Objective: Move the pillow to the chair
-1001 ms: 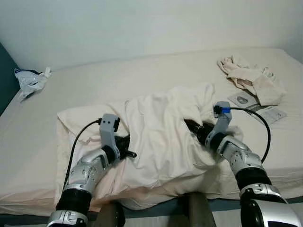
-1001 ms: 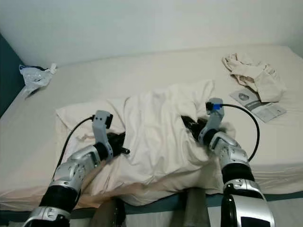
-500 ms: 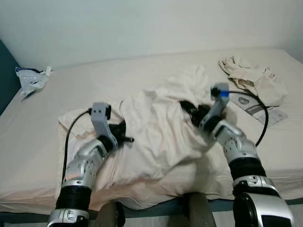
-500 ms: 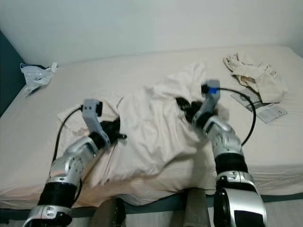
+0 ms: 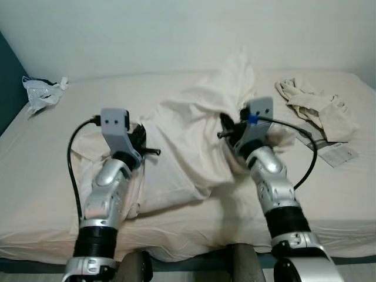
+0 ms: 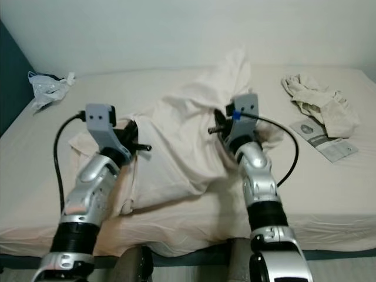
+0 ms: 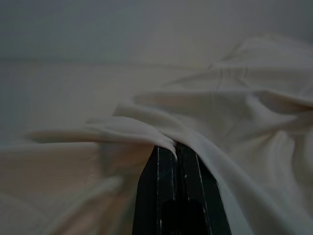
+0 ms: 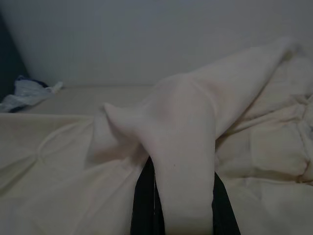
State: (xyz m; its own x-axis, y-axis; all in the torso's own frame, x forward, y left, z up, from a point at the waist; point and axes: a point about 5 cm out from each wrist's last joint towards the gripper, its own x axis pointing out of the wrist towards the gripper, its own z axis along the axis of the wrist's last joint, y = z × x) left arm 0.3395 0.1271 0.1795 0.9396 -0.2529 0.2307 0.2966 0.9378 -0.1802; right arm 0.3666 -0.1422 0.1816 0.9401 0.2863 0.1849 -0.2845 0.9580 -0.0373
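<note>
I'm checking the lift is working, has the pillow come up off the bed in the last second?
Yes. The pillow, pinched by the left gripper and right gripper, has risen; its peak now stands above the middle of the bed.

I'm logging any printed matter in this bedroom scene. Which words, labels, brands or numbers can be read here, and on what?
None can be read.
Leaflet on the bed, right of the pillow: printed with a round emblem, text too small and blurred to read.
Crumpled plastic bag at the bed's far left corner: no legible print.
</note>
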